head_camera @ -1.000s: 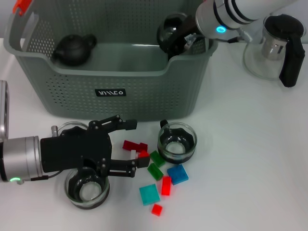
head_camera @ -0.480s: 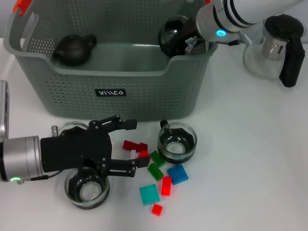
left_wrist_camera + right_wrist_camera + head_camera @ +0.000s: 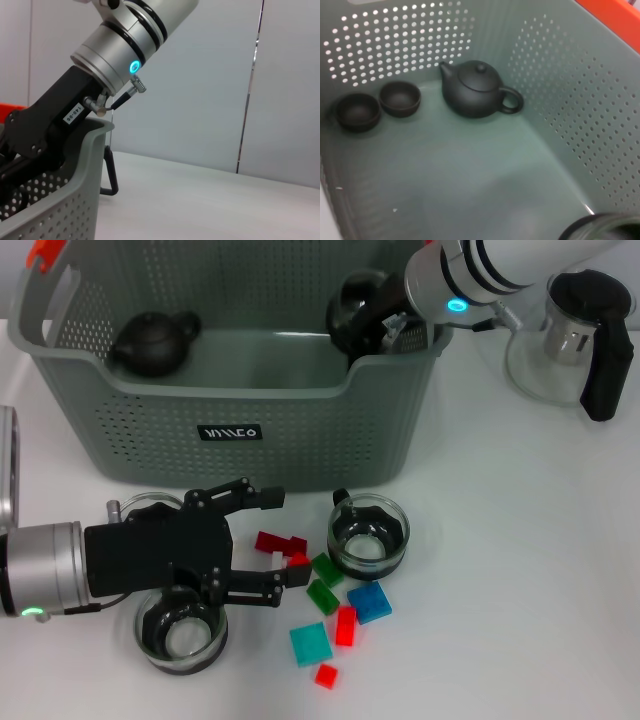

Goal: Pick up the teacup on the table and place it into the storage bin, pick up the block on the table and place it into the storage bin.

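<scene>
White tabletop (image 3: 520,540) across the whole head view; pale grey wall panels behind it in the left wrist view.

Toward the far edge, one storage bin (image 3: 300,430), grey and perforated, with a black label on the near wall and an orange clip at the far left corner. Inside, seen from the right wrist: one dark teapot (image 3: 477,90) and two small dark cups (image 3: 400,98) (image 3: 357,111) side by side near one perforated wall.

To the bin's right, well apart from the clutter, one glass pitcher (image 3: 575,335) with a black handle.

Right gripper (image 3: 368,315) inside the bin's near right corner, closed around a held teacup (image 3: 352,292) of dark glass, below the rim and not yet down on the bin floor.

Left gripper (image 3: 283,536) low over the table in front of the bin, jaws spread wide, gripping nothing, lower fingertip just beside a small red block.

Three table teacups of glass: one (image 3: 368,535) right of the blocks, one (image 3: 182,632) nearest the robot under the left gripper's body, one (image 3: 140,505) mostly hidden behind that gripper.

Loose blocks (image 3: 345,625) clustered between the jaws and the right-hand teacup: two green, one blue, one teal, and four or five red, exact number unclear where they touch.
</scene>
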{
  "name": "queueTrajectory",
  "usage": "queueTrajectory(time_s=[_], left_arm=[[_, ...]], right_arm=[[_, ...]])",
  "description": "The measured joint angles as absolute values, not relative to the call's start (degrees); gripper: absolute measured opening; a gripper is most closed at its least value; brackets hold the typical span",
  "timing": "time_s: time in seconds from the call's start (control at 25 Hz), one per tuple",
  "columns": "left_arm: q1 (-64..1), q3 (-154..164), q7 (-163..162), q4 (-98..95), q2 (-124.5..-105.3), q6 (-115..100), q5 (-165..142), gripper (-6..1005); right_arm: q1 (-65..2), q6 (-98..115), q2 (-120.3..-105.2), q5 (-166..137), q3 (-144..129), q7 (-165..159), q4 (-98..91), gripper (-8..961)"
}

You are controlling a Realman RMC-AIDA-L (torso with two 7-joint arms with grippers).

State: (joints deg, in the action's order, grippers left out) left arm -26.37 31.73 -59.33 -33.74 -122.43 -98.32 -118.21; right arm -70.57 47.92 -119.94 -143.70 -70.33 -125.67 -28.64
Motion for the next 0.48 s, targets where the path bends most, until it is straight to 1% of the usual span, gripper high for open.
queueTrajectory(time_s=[0.32,0.48], left_arm=[[-26.37,31.73,-59.32,-33.75,-122.43,-97.72,-118.21,946],[-26.43,31.73,-59.32,-33.75,-122.43,-97.72,-118.21,946]], right_arm=[[-70.81,48.63,-119.97,-143.73,-70.48,-125.62,-29.68,114],[-70.64,48.72,-119.92,-143.78,-70.49,-126.02,-30.98,264]])
